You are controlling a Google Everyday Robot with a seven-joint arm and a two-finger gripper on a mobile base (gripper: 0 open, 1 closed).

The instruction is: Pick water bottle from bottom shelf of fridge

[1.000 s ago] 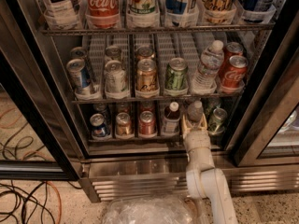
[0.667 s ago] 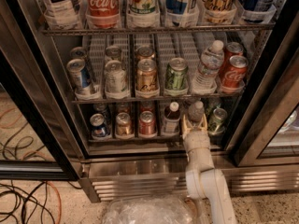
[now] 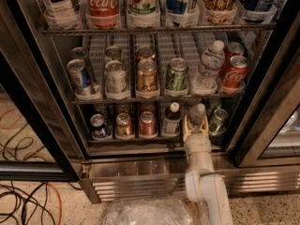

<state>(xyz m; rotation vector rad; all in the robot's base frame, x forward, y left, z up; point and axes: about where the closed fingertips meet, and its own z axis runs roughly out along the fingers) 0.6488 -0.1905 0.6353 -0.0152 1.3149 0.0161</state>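
The fridge (image 3: 61,102) stands open in front of me. On its bottom shelf (image 3: 136,141) the small clear water bottle (image 3: 197,112) stands upright in the second lane from the right, its cap showing on top. My gripper (image 3: 196,125) reaches in from below on its white arm, and its fingers (image 3: 187,127) hug the bottle's lower body on both sides. The bottle still rests on the shelf. A dark-liquid bottle with a white cap (image 3: 172,119) stands just to its left.
Cans fill the other bottom lanes: blue (image 3: 99,126), two red-brown (image 3: 124,124) (image 3: 147,123), green (image 3: 218,121) at the right. A taller clear bottle (image 3: 208,67) stands on the middle shelf above. The black door frame (image 3: 262,107) is at the right, cables (image 3: 23,196) on the floor at the left.
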